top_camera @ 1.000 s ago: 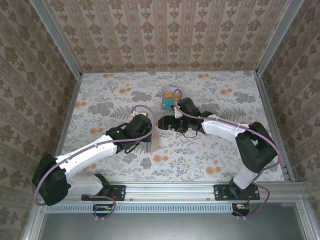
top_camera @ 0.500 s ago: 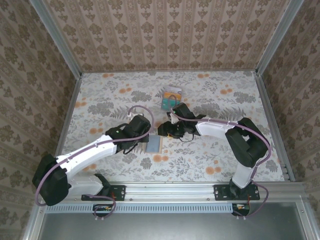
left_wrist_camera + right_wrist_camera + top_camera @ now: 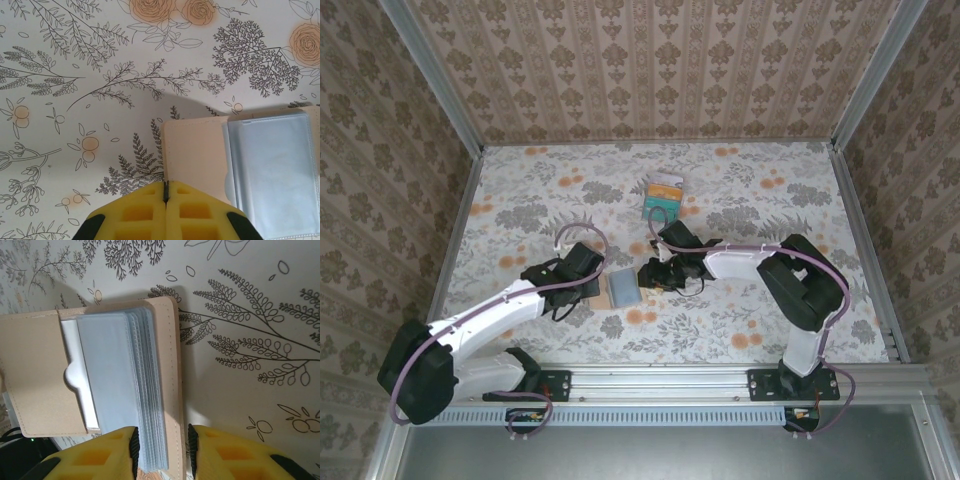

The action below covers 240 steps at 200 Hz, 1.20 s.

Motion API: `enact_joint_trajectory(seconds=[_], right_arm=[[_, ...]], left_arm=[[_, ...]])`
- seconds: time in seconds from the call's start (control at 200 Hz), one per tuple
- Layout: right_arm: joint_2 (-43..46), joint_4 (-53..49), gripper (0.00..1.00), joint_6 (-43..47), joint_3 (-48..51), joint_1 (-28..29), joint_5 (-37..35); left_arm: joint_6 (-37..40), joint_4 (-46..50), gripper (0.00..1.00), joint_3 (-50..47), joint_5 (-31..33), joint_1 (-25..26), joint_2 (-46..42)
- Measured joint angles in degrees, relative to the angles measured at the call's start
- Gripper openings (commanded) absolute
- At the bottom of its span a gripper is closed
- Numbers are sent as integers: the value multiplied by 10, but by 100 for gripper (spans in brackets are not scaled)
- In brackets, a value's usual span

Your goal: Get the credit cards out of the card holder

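Fingers first: your left fingers (image 3: pixel 599 288) sit left of the middle of the worktop (image 3: pixel 770 200), a little nearer its near edge than its far one, and they are pressed fully together. From the left wrist view, the yellow pads of the left fingers (image 3: pixel 166 192) meet in a thin seam right at the left edge of the card holder (image 3: pixel 235 160). You cannot tell whether they pinch that tan flap or merely rest against it.

Just to their right, the card holder (image 3: pixel 623 290) lies spread flat at about the middle of the worktop, with its tan flap on the left and its grey-blue panel on the right. From the right wrist view, the card holder (image 3: pixel 115 385) shows a stack of clear sleeves fanned beside a tan flap with a curved notch.

Your right fingers (image 3: pixel 646 275) meet the holder's right edge. Up close, the right fingers (image 3: pixel 162 440) are only narrowly parted, one on either side of the sleeve stack and its tan border. One pad lies against the sleeves, and a sliver of shadow separates the border from the other pad, so no firm grip is visible.

A box-like thing (image 3: pixel 663 197), teal and orange, lies toward the far edge, well apart from the holder.
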<state>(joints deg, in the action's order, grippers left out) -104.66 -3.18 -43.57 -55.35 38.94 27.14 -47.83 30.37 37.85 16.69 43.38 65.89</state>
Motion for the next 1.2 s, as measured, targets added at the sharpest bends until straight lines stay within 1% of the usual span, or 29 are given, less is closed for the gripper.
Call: enact_joint_trajectory(seconds=[0.21,0.295,0.48,0.5,0.57,0.655,0.745,0.785,0.94,1.04,1.145,1.165,1.185,1.2], right_arm=[[-18,7,32,-2,0,-1,7],[-19,12,29,-2,0,0,8],[-30,35,29,-2,-1,1,25],[-31,37,27,-2,-1,1,28],[-32,41,16,0,-1,1,34],[-35,43,13,-3,-2,3,36],[-34,44,3,0,-2,3,36],[-34,43,0,-3,-2,3,35],[-13,37,0,1,-2,2,32],[24,16,0,10,-2,0,24],[75,-22,0,24,-2,0,0],[84,-30,0,27,-2,0,-4],[95,-40,0,30,-2,0,-11],[102,-46,0,32,-2,0,-14]], left_arm=[[0,-6,0,0,-7,-3,5],[0,-9,0,0,-10,-3,11],[0,-14,0,0,-17,-3,22],[0,-15,0,0,-17,-3,23],[0,-17,0,0,-18,-3,26],[0,-17,0,0,-19,-4,28],[0,-18,0,0,-19,-7,28],[0,-19,0,0,-21,-8,29],[3,-35,0,0,-30,-17,41],[10,-51,0,0,-37,-19,60],[19,-73,0,5,-52,-19,95],[21,-75,6,8,-55,-19,102],[23,-80,15,12,-59,-19,112],[24,-82,21,15,-61,-19,117]])
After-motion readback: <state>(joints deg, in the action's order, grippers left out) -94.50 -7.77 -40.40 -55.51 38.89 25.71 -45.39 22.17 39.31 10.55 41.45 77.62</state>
